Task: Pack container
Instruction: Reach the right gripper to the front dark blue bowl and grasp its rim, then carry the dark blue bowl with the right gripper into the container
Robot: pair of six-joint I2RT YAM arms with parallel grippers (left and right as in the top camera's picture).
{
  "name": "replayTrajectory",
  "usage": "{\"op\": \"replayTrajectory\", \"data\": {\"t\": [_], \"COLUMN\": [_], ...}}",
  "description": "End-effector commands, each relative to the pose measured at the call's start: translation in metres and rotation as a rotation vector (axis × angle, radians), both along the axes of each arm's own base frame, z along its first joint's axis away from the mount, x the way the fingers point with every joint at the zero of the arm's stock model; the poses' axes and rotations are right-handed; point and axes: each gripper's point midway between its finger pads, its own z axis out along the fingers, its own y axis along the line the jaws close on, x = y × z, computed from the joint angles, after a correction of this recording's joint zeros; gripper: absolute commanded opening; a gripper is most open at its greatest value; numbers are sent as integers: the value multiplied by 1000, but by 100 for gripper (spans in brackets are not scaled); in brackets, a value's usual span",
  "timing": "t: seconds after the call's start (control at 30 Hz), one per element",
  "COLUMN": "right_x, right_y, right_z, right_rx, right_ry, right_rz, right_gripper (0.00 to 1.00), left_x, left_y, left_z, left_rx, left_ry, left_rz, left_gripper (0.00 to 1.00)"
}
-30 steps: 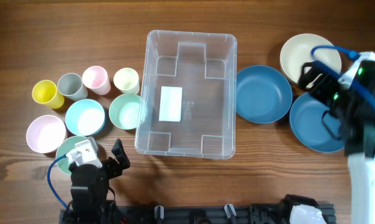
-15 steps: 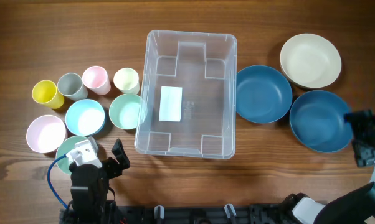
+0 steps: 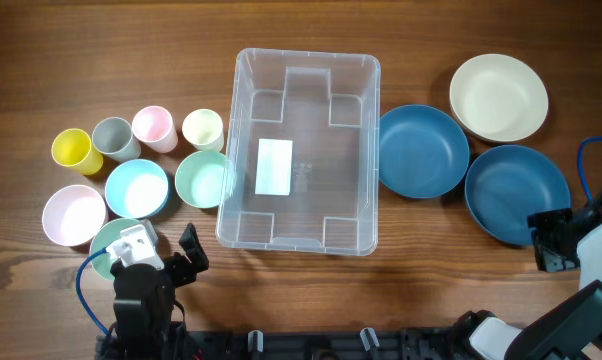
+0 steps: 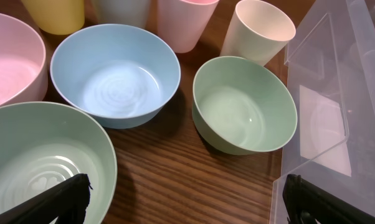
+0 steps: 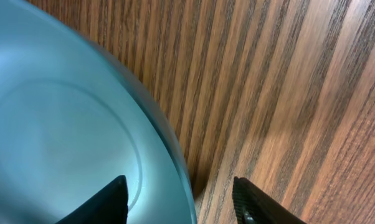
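Four cups stand in a row at the 9 to 10 o'clock side of a wooden worktop (image 3: 41, 50): a yellow cup (image 3: 71, 148), a grey cup (image 3: 112, 136), a pink cup (image 3: 153, 127) and a cream cup (image 3: 202, 128). Nearer the robot, toward 8 o'clock, sit a pink bowl (image 3: 73, 214), a light blue bowl (image 3: 137, 188) and a small green bowl (image 3: 203, 179). The small green bowl is just beside the container's left wall. A larger green bowl (image 3: 101, 245) lies at 7 o'clock, partly under the left arm.

The left fingers (image 4: 66, 202) are spread wide and grip nothing. In the wrist view, one tip hangs over the larger green bowl and the other is near the container's corner.

The container (image 3: 316, 120), a large clear bin with rounded corners, stands open side up in the middle of the worktop. A white label (image 3: 273, 166) is on its base.

At 3 o'clock a first blue bowl (image 3: 423, 151) touches the container's right wall. A cream bowl (image 3: 499, 97) sits at 2 o'clock and a second blue bowl (image 3: 511, 190) at 4 o'clock, both close beside the first.

The right fingers (image 5: 103, 202) are at the second blue bowl's 5 o'clock edge. In the wrist view they stand apart with the bowl's rim between them. One tip is over the bowl's inside and the other over bare wood. Whether either tip touches the bowl cannot be told.
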Motion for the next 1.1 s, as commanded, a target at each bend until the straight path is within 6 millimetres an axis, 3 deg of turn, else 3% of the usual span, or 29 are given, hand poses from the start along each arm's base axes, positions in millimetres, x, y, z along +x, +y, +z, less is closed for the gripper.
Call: {"op": "replayTrajectory", "data": {"t": [0.0, 0.07, 0.27, 0.33, 0.4, 0.53, 0.67, 0.8, 0.93, 0.97, 1.07], "right_x": [-5, -7, -11, -12, -13, -23, -22, 22, 52, 58, 81], "right_y": [0, -2, 1, 2, 3, 8, 12, 35, 49, 58, 98], "right_z": [-3, -4, -18, -19, -20, -20, 0, 67, 180, 212, 272], "right_rx": [-5, -14, -25, -24, -18, -3, -10, 39, -129, -182, -239], "right_ry": [18, 30, 22, 25, 30, 72, 35, -281, -609, -678, -801], "right_rz": [-10, -15, -17, -16, -14, -26, -24, 91, 230, 287, 539], "right_gripper": [43, 41, 44, 35, 4, 4, 4, 4, 4, 4, 4], "left_x": [0, 0, 0, 0, 0, 0, 0, 0, 0, 0, 0], "left_y": [0, 0, 0, 0, 0, 0, 0, 0, 0, 0, 0], "left_z": [0, 0, 0, 0, 0, 0, 0, 0, 0, 0, 0], "left_rx": [-7, -7, -7, -7, -7, -7, -7, -7, -7, -7, -7], "left_ry": [-6, -6, -6, -6, -6, -6, -6, -6, -6, -6, -6], "left_rz": [0, 0, 0, 0, 0, 0, 0, 0, 0, 0, 0], "left_gripper": [100, 100, 100, 100, 100, 100, 100, 100, 100, 100, 100]}}
